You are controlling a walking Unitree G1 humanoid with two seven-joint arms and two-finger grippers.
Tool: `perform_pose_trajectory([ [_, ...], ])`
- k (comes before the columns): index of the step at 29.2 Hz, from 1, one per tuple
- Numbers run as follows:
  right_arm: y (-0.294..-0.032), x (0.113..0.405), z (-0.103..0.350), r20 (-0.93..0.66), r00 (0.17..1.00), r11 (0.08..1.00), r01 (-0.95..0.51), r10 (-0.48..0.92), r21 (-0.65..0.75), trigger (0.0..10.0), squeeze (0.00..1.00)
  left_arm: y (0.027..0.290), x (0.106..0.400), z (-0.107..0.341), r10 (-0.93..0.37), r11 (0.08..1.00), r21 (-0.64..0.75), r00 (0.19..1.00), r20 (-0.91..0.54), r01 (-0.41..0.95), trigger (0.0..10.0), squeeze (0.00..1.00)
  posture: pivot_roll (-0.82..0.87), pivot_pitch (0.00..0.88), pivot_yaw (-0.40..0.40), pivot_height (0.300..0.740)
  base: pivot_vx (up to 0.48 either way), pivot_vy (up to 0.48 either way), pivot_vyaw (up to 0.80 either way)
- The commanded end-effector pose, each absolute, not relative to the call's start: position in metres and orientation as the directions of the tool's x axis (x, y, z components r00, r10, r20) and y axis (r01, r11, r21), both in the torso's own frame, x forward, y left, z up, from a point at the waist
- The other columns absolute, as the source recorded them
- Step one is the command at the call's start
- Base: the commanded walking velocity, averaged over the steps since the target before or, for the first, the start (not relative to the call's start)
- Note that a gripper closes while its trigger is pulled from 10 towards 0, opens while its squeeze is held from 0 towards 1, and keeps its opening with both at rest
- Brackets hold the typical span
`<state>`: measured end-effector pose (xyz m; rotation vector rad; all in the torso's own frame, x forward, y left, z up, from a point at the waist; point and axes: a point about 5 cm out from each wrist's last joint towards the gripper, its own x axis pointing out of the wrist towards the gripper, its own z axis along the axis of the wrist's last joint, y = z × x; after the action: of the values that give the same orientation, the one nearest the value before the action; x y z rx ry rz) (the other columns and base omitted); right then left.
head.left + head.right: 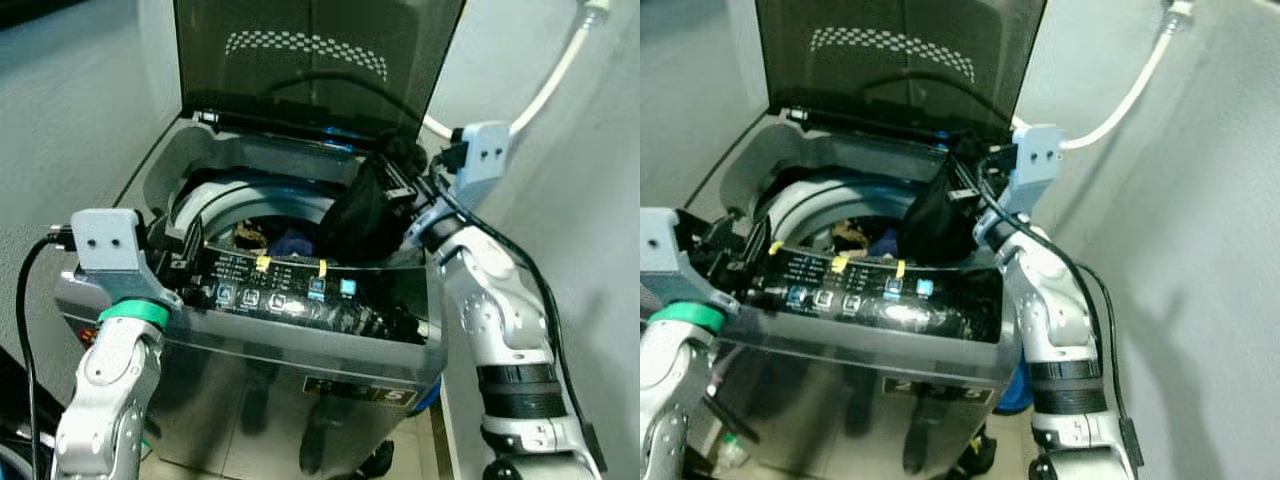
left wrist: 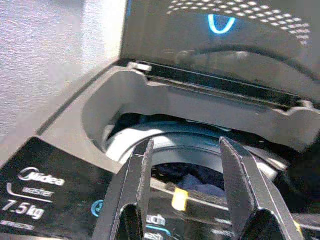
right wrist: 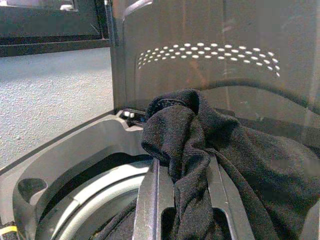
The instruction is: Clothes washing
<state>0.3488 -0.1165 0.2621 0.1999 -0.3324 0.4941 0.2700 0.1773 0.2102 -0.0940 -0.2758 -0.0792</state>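
Right gripper (image 3: 182, 200) is clamped on a black garment (image 1: 362, 215), held over the washing machine's (image 1: 300, 330) open drum for loading; left gripper (image 2: 185, 190), fingers apart, waits by the control panel (image 1: 290, 290)

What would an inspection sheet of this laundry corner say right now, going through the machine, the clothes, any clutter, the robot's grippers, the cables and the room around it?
Surface: top-loading washing machine, lid raised upright, control panel lit at the front.
Job's things: black garment bunched over the drum's right rim; other clothes lie in the drum.
Clutter: nothing seen on the machine; a blue object sits on the floor beside it.
Grippers: right gripper shut on the black garment above the drum; left gripper open, hovering over the control panel, holding nothing.
Cables: black cables run along both arms; white hose on the right wall.
Surroundings: grey walls close on both sides, tiled floor.
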Motion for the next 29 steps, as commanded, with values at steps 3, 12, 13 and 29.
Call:
perform_pose_trajectory([
  [3,-0.116,0.351,0.264,0.344,0.825,0.854,-0.51,0.449,0.107,10.0,0.0,0.18,0.266,0.209,-0.045,0.993,-0.097,0.962,0.269,0.074,10.0,0.0,0.18,0.002,-0.098,0.74,0.0,0.39,0.0],
  [12,-0.116,0.353,0.26,0.319,0.83,0.854,-0.51,0.457,0.104,10.0,0.0,0.185,0.263,0.209,-0.023,0.993,-0.104,0.965,0.26,0.051,10.0,0.0,0.18,0.002,-0.098,0.74,0.0,0.038,0.0],
  [13,-0.116,0.353,0.26,0.319,0.83,0.854,-0.51,0.457,0.104,10.0,0.0,0.185,0.263,0.209,-0.023,0.993,-0.104,0.965,0.26,0.051,10.0,0.0,0.18,0.002,-0.098,0.74,0.0,0.0,0.0],
  [29,-0.117,0.377,0.438,0.726,0.624,0.814,-0.56,0.29,0.156,10.0,0.0,0.182,0.274,0.205,-0.063,0.996,-0.049,0.972,0.226,0.076,10.0,0.0,0.15,0.008,-0.09,0.74,0.0,0.0,0.0],
])
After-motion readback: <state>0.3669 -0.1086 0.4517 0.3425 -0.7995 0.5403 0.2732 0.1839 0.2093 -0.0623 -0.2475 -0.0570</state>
